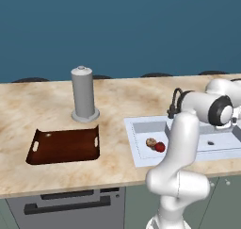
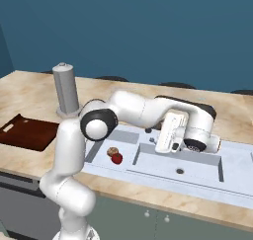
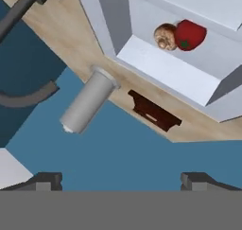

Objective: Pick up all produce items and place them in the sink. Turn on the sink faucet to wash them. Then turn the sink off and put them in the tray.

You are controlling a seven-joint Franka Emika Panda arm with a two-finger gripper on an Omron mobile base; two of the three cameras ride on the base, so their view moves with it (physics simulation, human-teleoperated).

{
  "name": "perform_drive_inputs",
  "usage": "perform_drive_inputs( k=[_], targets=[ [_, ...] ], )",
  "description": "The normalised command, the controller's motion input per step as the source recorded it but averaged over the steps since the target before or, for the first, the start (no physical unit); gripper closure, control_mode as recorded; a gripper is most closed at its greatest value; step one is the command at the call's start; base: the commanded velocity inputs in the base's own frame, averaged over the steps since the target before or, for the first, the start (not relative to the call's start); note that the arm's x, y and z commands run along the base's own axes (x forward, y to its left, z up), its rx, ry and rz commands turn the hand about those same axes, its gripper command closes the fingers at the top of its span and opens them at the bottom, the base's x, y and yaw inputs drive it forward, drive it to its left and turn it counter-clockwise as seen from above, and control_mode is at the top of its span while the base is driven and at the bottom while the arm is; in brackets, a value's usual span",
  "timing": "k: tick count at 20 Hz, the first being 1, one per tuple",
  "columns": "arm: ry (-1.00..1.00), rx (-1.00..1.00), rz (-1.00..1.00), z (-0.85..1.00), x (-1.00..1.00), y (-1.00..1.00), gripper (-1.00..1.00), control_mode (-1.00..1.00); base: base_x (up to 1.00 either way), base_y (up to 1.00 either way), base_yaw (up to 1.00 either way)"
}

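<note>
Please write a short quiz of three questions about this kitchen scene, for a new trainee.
1. True or false: the red produce item and the tan-brown produce item lie in the tray.
2. What stands just behind the tray? A) grey cylinder B) sink faucet C) a kettle
3. Fill in: the gripper jaws stand ____.

Key: 1 false, they lie side by side in the left basin of the sink. 2 A. 3 open.

Flat, even rendered light lay over everything I saw, with no glare. Soft shade sat inside the sink (image 1: 141, 129) basins and under my arm. Edges looked slightly soft and jagged; my hand camera's picture was rolled, nothing warped.
</note>
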Motion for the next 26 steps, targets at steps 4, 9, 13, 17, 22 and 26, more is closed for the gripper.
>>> perform_drive_inputs(
  k=[4, 9, 13, 17, 22, 26],
  targets=[
    [0.0, 0.17, -0.19, -0.27, -0.22, 0.09, -1.0, -1.0, 0.0, 0.0, 0.0],
    [0.01, 0.06, -0.3, 0.03, 0.0, 0.01, -1.0, -1.0, 0.0, 0.0, 0.0],
    [0.09, 0.0, -0.34, -0.05, 0.01, 0.21, -1.0, -1.0, 0.0, 0.0, 0.0],
    [0.13, 0.0, -0.34, 0.0, 0.07, 0.31, -1.0, -1.0, 0.0, 0.0, 0.0],
    [0.16, 0.01, -0.23, 0.02, 0.53, 0.11, -1.0, -1.0, 0.0, 0.0, 0.0],
    [0.06, 0.06, -0.05, 0.0, 0.82, -0.12, -1.0, -1.0, 0.0, 0.0, 0.0]
  ],
)
